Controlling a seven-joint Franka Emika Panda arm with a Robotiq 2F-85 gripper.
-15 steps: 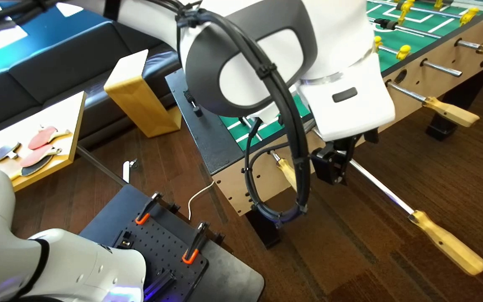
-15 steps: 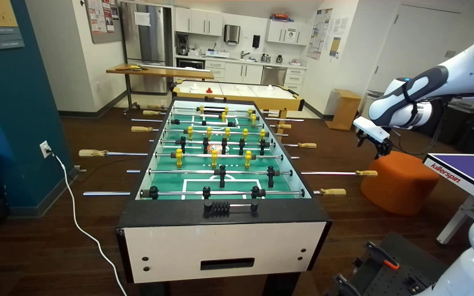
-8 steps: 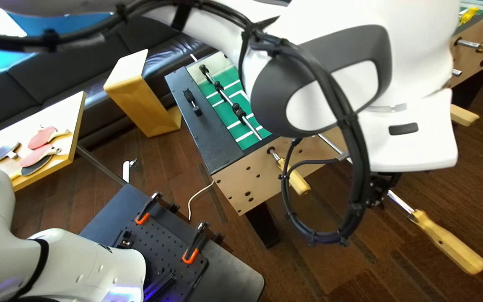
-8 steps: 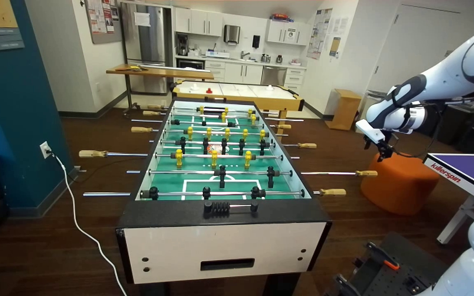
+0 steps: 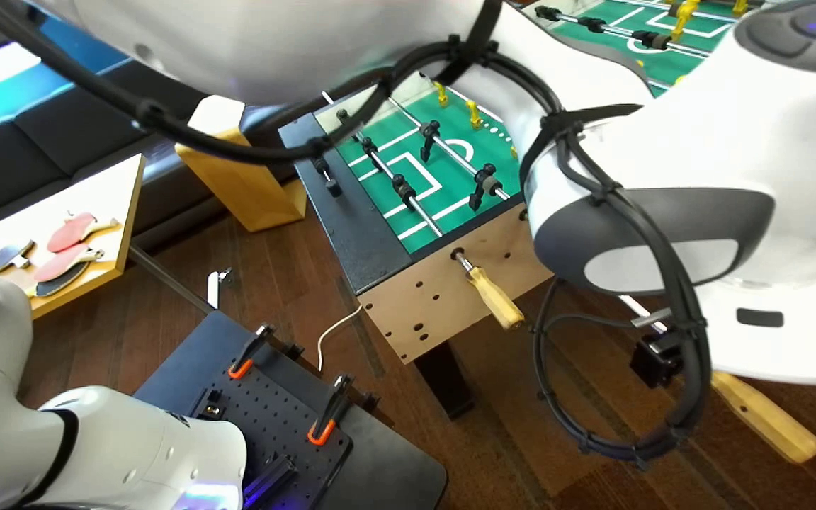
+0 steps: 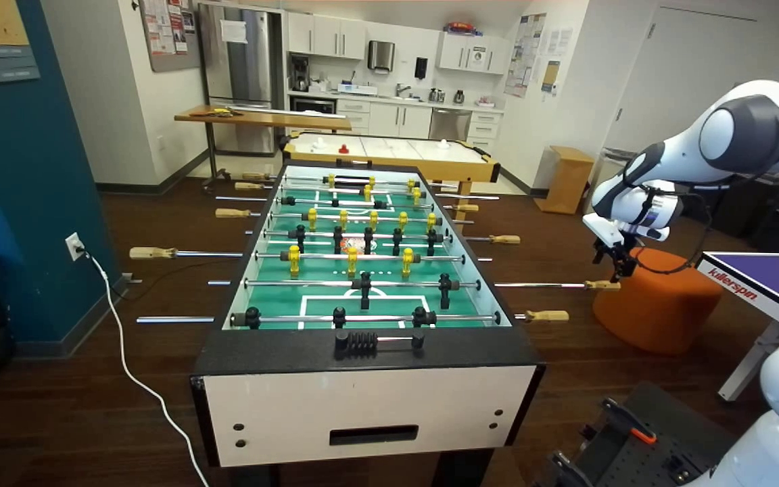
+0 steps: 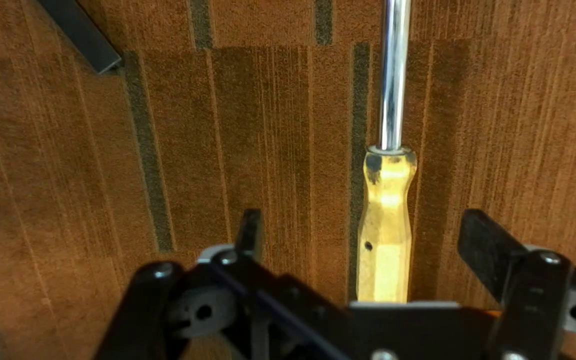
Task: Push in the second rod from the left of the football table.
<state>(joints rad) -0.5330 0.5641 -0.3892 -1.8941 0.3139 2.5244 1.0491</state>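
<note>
The football table (image 6: 369,406) shows in both exterior views. The second rod (image 6: 541,285) sticks far out of the table's side, and its pale-wood handle (image 6: 599,285) is at the outer end. In the wrist view the handle (image 7: 385,230) points straight down the picture between my fingers, nearer the right finger (image 7: 488,250); its outer end is hidden behind the gripper body. My gripper (image 7: 363,227) is wide open, empty, and touches nothing that I can see. In an exterior view the gripper (image 6: 614,267) is just above the handle's outer end; cables partly cover it in an exterior view (image 5: 659,361).
The neighbouring rod's handle (image 5: 496,297) sticks out close to the table corner. An orange stool (image 6: 660,304) stands behind my gripper. A purple table (image 6: 768,281) is at the right. A black cart (image 5: 387,453) with orange-tipped clamps stands by the robot base.
My gripper has moved outward along the second rod, away from the table, and lower, from over the steel part to the handle. The rod and the table have not moved.
</note>
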